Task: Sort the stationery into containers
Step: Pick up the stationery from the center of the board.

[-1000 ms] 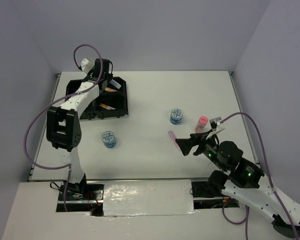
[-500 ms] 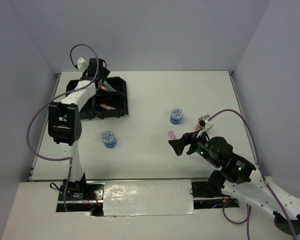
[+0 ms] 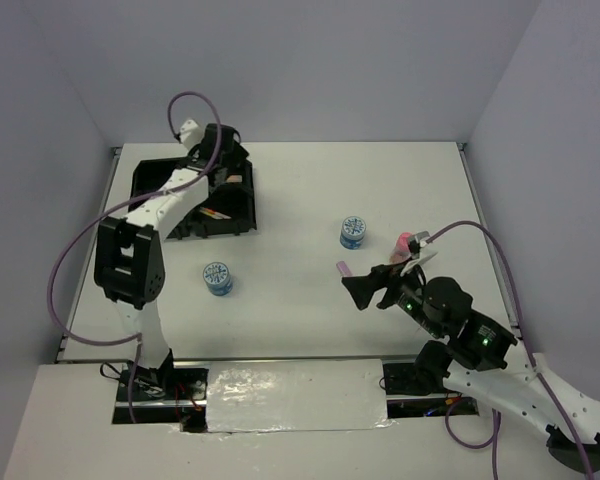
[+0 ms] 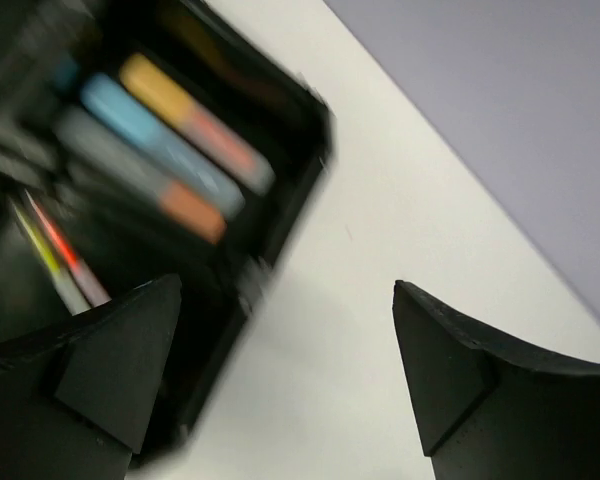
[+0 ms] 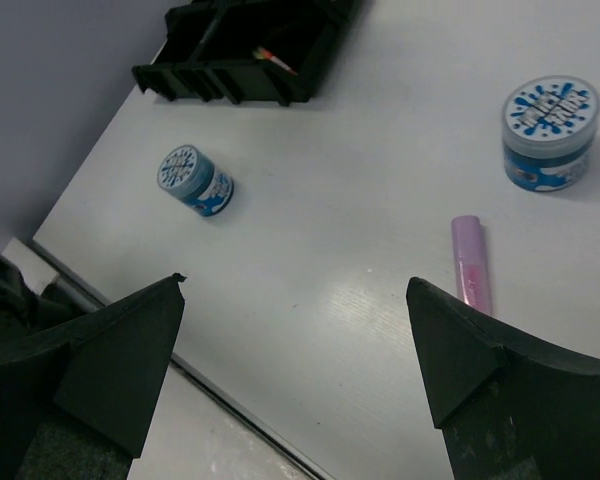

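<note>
left gripper point(image 3: 225, 165): a second ago it was nearly pinched shut, now the jaws are spread wide with nothing between them. It hangs over the right end of the tray point(image 3: 248, 215), upper left of the top view.
what that means: pretty sure a marker just got dropped off, so one more item is sorted and this arm is free to go for the next.
tray contents: the wrist view is blurry, but a blue marker point(image 4: 160, 140) lies side by side with a yellow-orange one point(image 4: 190, 110) and a greyish one with an orange end point(image 4: 140, 175), all in one compartment. Thin pens point(image 4: 55, 250) are in the compartment next door.
right gripper point(image 3: 355, 290): wide open the whole time and empty, hovering just beside the purple marker point(image 3: 344, 268), right of centre.
still loose on the worktop point(image 3: 280, 200): the purple marker lying flat, one tub point(image 3: 217, 278) left of centre, the other tub point(image 3: 353, 231) right of centre and well apart from it, and the pink-capped bottle point(image 3: 405, 243) upright behind the right arm, partly hidden.
progress: roughly halfway I'd guess, with four things left out.
</note>
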Available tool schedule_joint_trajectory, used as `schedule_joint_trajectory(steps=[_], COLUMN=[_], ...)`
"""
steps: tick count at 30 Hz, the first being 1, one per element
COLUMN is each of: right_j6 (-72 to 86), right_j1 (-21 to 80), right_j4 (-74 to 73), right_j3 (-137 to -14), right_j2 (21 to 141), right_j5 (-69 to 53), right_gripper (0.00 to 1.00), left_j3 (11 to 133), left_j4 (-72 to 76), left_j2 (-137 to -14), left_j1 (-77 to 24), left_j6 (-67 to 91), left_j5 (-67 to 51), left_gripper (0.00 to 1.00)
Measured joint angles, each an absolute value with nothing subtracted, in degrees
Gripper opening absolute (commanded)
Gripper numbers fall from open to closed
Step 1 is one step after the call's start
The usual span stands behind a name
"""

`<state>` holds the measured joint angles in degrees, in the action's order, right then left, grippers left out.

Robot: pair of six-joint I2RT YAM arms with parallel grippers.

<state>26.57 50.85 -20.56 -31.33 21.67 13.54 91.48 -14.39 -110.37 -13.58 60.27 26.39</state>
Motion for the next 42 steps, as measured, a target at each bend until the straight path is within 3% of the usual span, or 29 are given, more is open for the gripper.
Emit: schedule_joint_trajectory(steps=[9,13,18,37,40,42], right_j6=[36.6,40.9,43.1,40.0,39.3,38.9], right_j1=[50.8,50.8,50.8,50.9,50.9,50.8], right_j4=[-36.5,-44.2,-51.5,-53.1,-52.6,-52.2], right_j3=[-39.2,-44.9,-49.1,-47.7,-47.3,-47.2], right_j2=[17.9,15.2,11.7,7.0,7.0,7.0], right_j5=[29.4,36.6,41.3,39.1,38.3,38.1], right_gripper=[1.00,1.00,1.00,1.00,1.00,1.00], left_j3=[87.2,88.7,99.8,111.5,111.2,110.4], left_j4=[-27.0,-31.3,-39.0,-47.2,-47.8,-47.8], left_j2=[-98.8,-104.9,-118.5,-132.7,-133.6,-133.7], left_j1=[-45.2,-56.3,-64.8,-65.1,-64.2,-63.6], left_j6=[66.8,69.6,72.6,76.6,76.8,76.8], left_j5=[32.0,32.2,32.5,34.9,34.9,35.4], left_gripper=[0.99,0.99,0.99,0.99,0.97,0.91])
